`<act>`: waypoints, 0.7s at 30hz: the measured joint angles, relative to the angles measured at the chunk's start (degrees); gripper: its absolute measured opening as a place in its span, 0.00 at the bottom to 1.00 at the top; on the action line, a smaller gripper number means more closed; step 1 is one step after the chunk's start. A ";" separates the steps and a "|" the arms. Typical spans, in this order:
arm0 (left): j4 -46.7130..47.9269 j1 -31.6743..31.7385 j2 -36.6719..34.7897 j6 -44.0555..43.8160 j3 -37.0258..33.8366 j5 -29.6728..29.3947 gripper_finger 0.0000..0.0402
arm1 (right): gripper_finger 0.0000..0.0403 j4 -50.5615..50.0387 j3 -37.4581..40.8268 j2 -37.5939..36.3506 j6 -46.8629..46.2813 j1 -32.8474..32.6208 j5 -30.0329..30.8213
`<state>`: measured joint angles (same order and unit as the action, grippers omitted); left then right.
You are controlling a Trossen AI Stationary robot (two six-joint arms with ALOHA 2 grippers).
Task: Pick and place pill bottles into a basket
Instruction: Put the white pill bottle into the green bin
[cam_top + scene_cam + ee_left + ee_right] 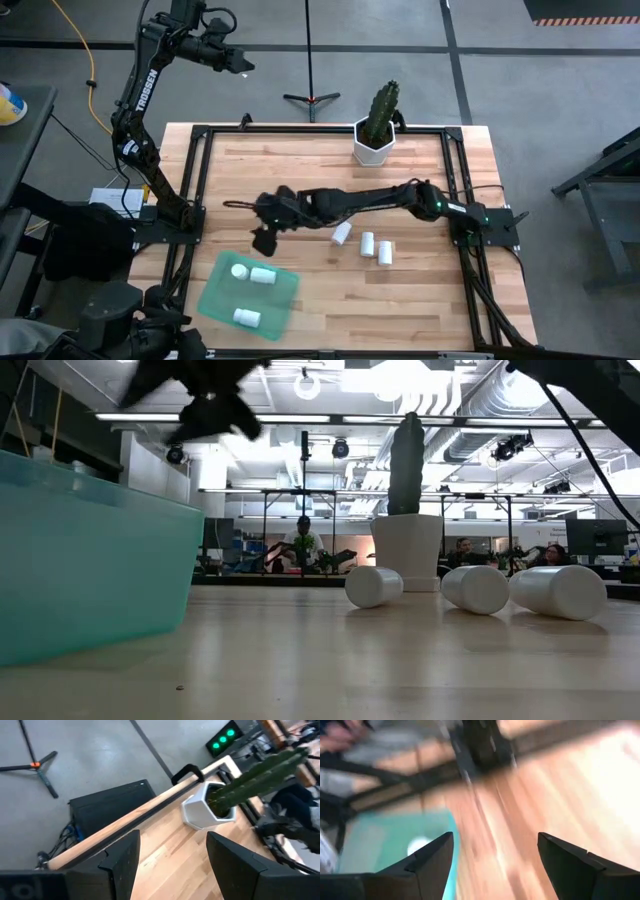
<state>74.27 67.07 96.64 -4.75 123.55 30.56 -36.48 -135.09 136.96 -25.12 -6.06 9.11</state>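
Note:
Three white pill bottles (pixel 250 272) lie in the translucent green basket (pixel 215 298) at the table's near left. Three more bottles lie on their sides on the wood: one (pixel 342 234) near the middle, two (pixel 377 247) to its right; they also show in the low view (pixel 374 586). My right gripper (pixel 264 232) is open and empty, raised above the table just beyond the basket's far edge. The right wrist view shows the basket (pixel 380 840) at its lower left. My left gripper (pixel 240 64) is open and empty, raised high beyond the table's far left corner.
A white hexagonal pot with a green cactus (pixel 377 130) stands at the table's far edge. A black frame (pixel 200 180) runs along the table's edges. People sit in the room behind the table (pixel 302 540).

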 joint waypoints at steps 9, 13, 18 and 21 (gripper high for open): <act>0.91 -0.18 0.00 -2.83 0.00 -2.88 0.65 | 0.66 -27.79 0.06 -2.66 -22.42 2.37 -10.30; 0.86 -1.79 0.00 -2.15 0.00 -3.16 0.65 | 0.66 -37.49 0.11 -2.49 -27.53 2.76 -11.48; 0.57 -5.80 0.00 0.41 0.00 -2.01 0.65 | 0.66 -46.07 0.11 -2.49 -34.28 3.02 -6.82; 0.95 -8.21 0.00 1.53 0.00 -1.34 0.65 | 0.66 -47.89 0.11 -2.49 -36.54 3.38 -6.06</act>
<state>75.22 58.86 96.64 -3.22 123.55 29.23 -84.37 -134.98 134.47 -61.66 -2.68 3.05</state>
